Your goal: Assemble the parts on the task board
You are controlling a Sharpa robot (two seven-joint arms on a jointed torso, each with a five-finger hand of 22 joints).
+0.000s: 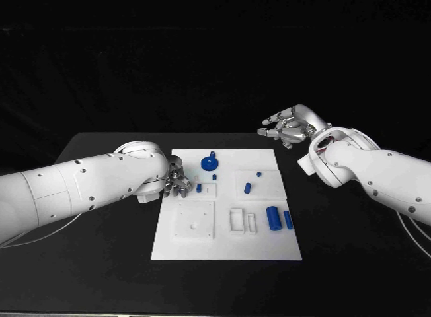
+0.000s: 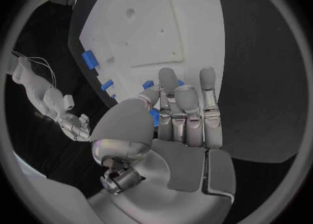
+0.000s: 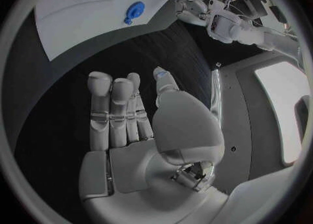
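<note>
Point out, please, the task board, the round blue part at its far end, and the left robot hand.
task board (image 1: 273, 247): head view, bare white surface near its front right corner.
round blue part (image 1: 211, 162): head view, centre of its disc.
left robot hand (image 1: 174, 181): head view, middle of the hand, over the board's left edge.

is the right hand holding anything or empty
Empty: the right hand is open, fingers apart, palm bare, held above the table off the board's far right corner.

Black table (image 1: 101, 264) against a dark, unlit backdrop; pale wall panels (image 3: 287, 109) beyond.
</note>
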